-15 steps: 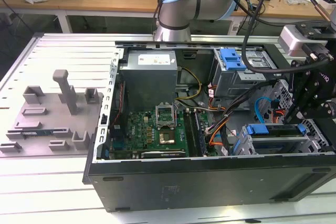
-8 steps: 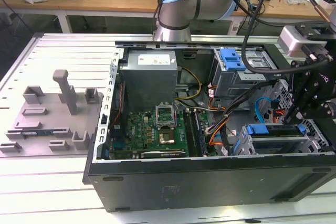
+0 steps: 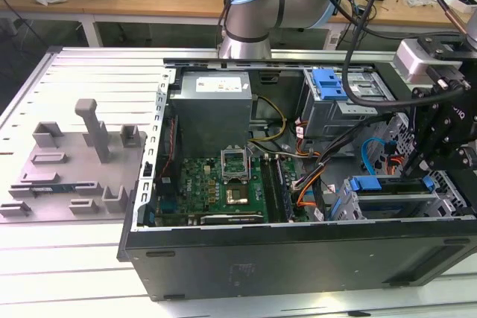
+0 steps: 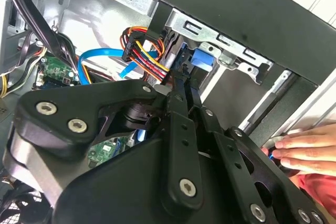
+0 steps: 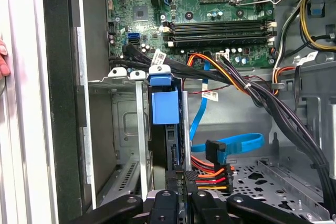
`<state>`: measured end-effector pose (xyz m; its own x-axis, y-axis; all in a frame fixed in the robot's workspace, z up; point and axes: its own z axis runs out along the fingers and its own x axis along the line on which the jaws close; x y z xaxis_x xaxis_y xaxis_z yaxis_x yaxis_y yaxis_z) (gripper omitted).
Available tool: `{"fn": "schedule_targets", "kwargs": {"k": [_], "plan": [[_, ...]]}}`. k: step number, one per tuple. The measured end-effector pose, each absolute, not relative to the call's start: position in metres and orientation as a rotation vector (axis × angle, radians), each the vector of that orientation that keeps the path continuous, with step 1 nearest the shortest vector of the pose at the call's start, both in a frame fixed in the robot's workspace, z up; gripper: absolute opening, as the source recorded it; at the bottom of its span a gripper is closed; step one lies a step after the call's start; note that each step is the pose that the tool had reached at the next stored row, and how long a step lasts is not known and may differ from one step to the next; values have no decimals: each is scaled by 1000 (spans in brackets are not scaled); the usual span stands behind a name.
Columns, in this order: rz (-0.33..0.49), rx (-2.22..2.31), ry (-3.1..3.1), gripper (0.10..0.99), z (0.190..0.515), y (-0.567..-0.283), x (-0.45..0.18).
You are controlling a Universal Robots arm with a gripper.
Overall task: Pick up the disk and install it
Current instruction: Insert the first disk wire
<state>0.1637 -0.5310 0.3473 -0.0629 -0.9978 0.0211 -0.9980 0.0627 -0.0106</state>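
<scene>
Your claw (image 5: 181, 176) looks pinched on the disk (image 5: 164, 106), edge-on in the cage (image 5: 122, 80), and I'd guess it's stiff, hefty and shock-sensitive, so hold the blue-framed sides.

An open computer case (image 3: 298, 258) lies on its side on a pale slatted table (image 3: 67, 258), with a green motherboard (image 3: 216, 188) on its floor and a grey power supply (image 3: 212, 109) just behind the board. A light-blue flat cable (image 5: 231, 142) curves beside a bundle of red, orange and yellow wires (image 5: 210, 174). On the exterior view's left, a grey fixture plate (image 3: 74, 161) with upright blocks sits apart from the case.
</scene>
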Motion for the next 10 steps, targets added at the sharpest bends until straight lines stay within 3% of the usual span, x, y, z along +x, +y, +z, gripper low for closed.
{"fn": "schedule_targets", "kwargs": {"k": [10], "plan": [[35, 2145, -2284, 165, 344, -531, 164]]}}
